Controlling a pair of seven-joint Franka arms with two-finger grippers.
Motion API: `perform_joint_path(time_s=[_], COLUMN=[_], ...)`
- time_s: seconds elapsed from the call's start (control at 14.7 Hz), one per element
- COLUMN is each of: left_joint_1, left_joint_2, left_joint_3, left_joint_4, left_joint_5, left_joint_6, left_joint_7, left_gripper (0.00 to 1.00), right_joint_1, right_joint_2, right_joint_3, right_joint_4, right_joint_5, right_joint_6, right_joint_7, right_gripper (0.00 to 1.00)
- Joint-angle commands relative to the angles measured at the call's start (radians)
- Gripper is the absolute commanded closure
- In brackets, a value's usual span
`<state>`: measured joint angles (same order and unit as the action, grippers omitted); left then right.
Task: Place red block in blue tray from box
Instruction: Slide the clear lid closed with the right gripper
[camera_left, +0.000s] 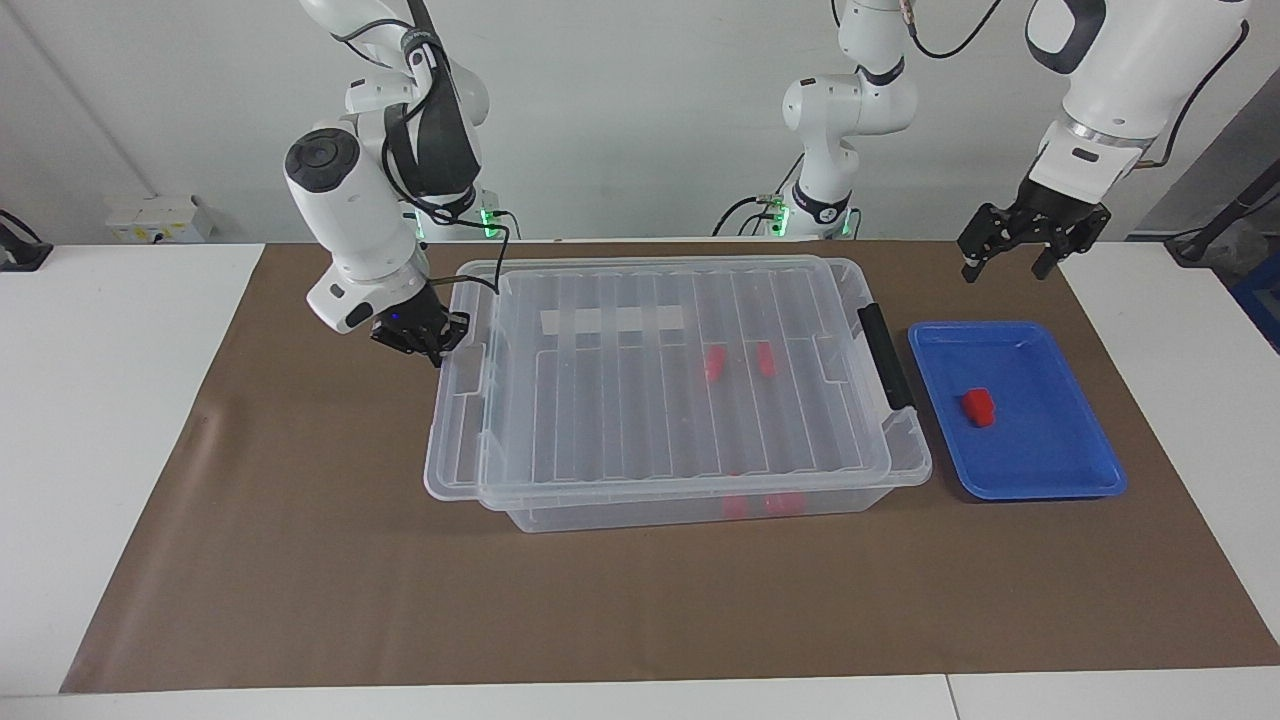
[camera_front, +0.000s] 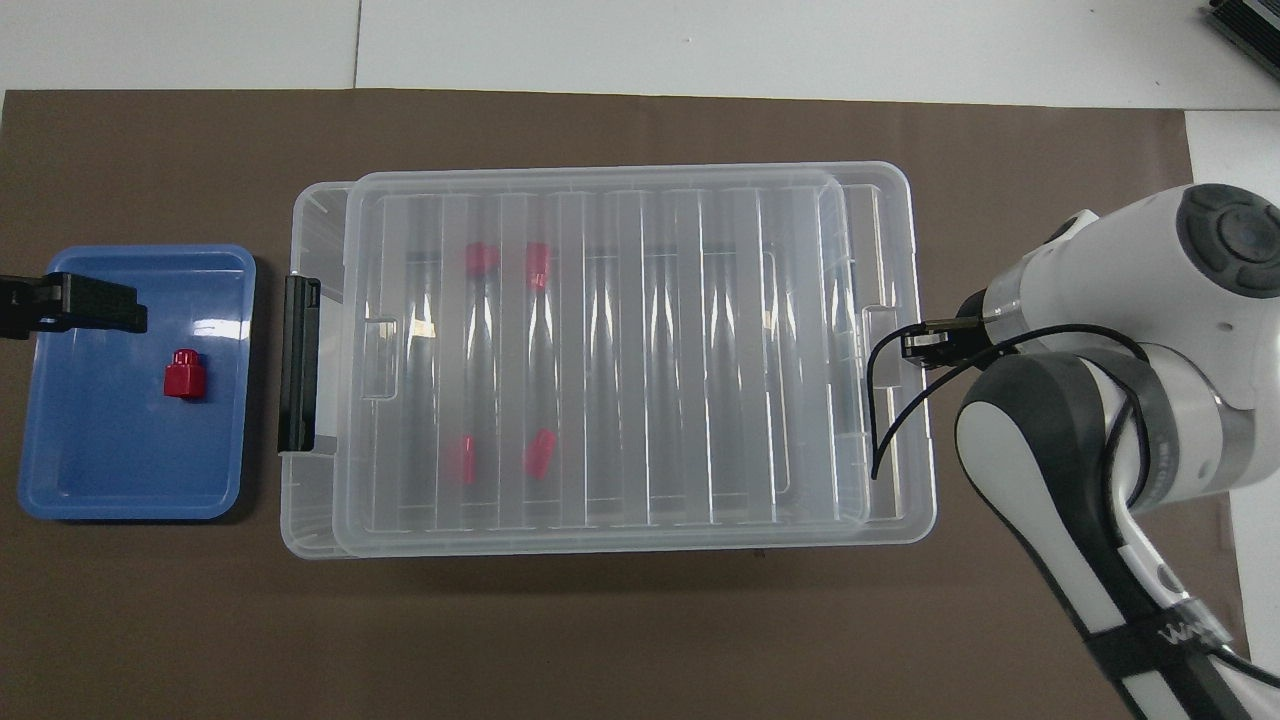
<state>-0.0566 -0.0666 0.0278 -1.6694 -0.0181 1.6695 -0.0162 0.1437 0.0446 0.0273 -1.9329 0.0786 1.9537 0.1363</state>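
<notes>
The box (camera_left: 905, 470) is a large clear bin in the middle of the brown mat, with its ribbed lid (camera_left: 620, 400) lying on it, slightly shifted. Several red blocks (camera_front: 481, 258) show through the lid. The blue tray (camera_left: 1060, 460) lies beside the box at the left arm's end and holds one red block (camera_left: 978, 406). My left gripper (camera_left: 1005, 272) is open and empty, raised over the tray's left edge; one finger (camera_front: 95, 305) shows in the overhead view. My right gripper (camera_left: 428, 345) is low at the box's rim at the right arm's end.
The box's black handle (camera_left: 885, 355) faces the tray, with a narrow gap between them. A brown mat (camera_left: 300, 560) covers the table, with white table surface (camera_left: 100, 400) around it. The right arm's elbow (camera_front: 1080, 440) hangs over the mat beside the box.
</notes>
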Motion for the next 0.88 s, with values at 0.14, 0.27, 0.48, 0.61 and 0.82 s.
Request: perform_joint_path(time_s=[0.14,0.27,0.48,0.61,0.82], left_joint_1=[0.000,0.000,0.000,0.000,0.000], left_joint_2=[-0.013,-0.013,-0.013,-0.013,-0.013], left_joint_3=[0.003,0.003,0.003,0.003,0.003], left_joint_4=[-0.009,-0.009,-0.009,-0.009,-0.009], left_joint_5=[0.018,0.018,0.018,0.018,0.018], left_joint_6=[-0.010,-0.010,-0.010,-0.010,-0.010], left_joint_7=[-0.001,-0.001,-0.001,-0.001,-0.001], left_gripper=[0.00,0.00,0.00,0.00,0.00], right_joint_1=[0.023,0.047,0.054,0.054,0.054], right_joint_2=[-0.040,-0.040,-0.040,-0.040,-0.040], right_joint_3=[0.000,0.000,0.000,0.000,0.000], right_joint_4=[-0.055,-0.057,-0.058,-0.058,-0.058], right_joint_5=[0.032,0.032,0.032,0.032,0.032], right_joint_6=[0.014,0.014,0.016,0.020,0.020], right_joint_7=[0.017,0.037,0.043,0.043,0.042], right_gripper=[1.00,1.00,1.00,1.00,1.00])
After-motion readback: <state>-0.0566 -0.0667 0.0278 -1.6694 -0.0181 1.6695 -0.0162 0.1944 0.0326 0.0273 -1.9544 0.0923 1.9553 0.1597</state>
